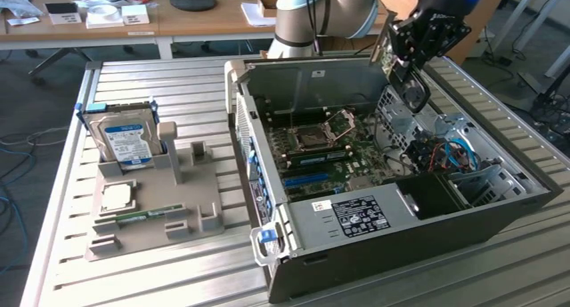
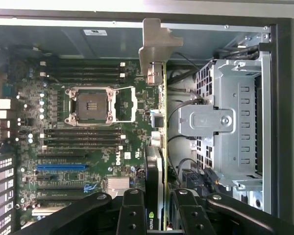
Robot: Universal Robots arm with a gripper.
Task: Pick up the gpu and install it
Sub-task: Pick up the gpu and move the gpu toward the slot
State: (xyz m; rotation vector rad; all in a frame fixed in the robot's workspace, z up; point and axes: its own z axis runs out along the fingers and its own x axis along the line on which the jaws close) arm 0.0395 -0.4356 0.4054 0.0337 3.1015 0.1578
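My gripper (image 1: 418,43) hangs over the far right part of the open computer case (image 1: 374,213) and is shut on the gpu (image 1: 412,87). The gpu is a dark card with a round fan and a metal bracket, held on edge above the case's inside. In the wrist view the gpu (image 2: 159,142) runs edge-on from between my fingers (image 2: 132,215), and its grey bracket (image 2: 154,44) points toward the case's far side wall. Beneath it lies the green motherboard (image 2: 88,122) with an empty CPU socket (image 2: 95,104) and a blue slot (image 2: 61,167). The card hovers between the motherboard and the drive cage (image 2: 235,122).
On the exterior view's left, a grey parts stand (image 1: 151,213) holds a blue-labelled hard drive (image 1: 125,137), a CPU (image 1: 116,195) and a green RAM stick (image 1: 143,215). Cables (image 1: 450,153) sit in the case by the cage. A desk with clutter (image 1: 107,17) stands behind the table.
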